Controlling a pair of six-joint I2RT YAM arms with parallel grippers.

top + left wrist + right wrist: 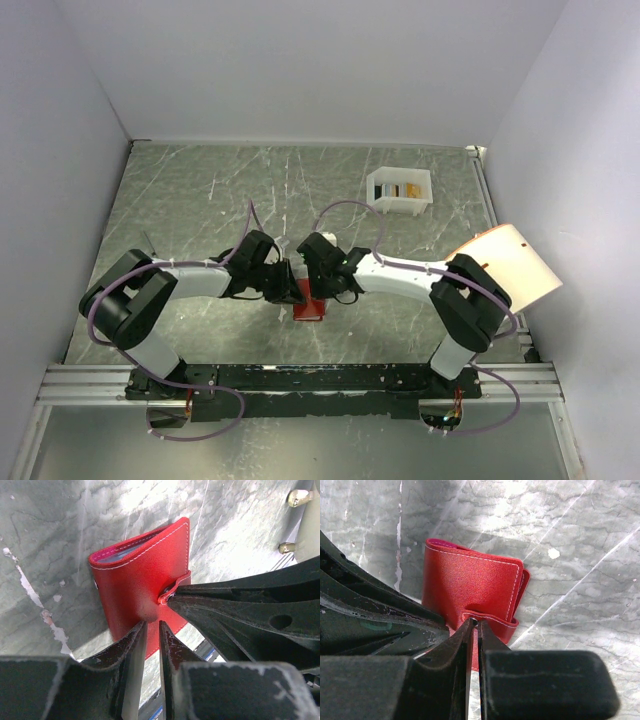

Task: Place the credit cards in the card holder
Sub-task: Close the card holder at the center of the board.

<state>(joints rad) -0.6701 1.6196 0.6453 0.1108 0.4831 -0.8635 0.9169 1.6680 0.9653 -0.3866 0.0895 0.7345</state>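
The card holder [308,311], a red wallet folded closed, lies on the table just in front of both arms. In the right wrist view my right gripper [476,621] is shut on its snap tab [490,621], which curls up off the cover [470,585]. The left wrist view shows the same pinch at the tab [182,577]. My left gripper [151,622] has its tips on the lower part of the cover [140,575]. Its jaws stand a narrow gap apart with nothing between them. Credit cards [405,189], yellow and dark, stand in a white box far back right.
The white open-topped box [385,196] sits at the back right of the grey marbled table. A pale orange-lit sheet [505,265] leans by the right wall. A metal rail [300,378] runs along the near edge by the arm bases.
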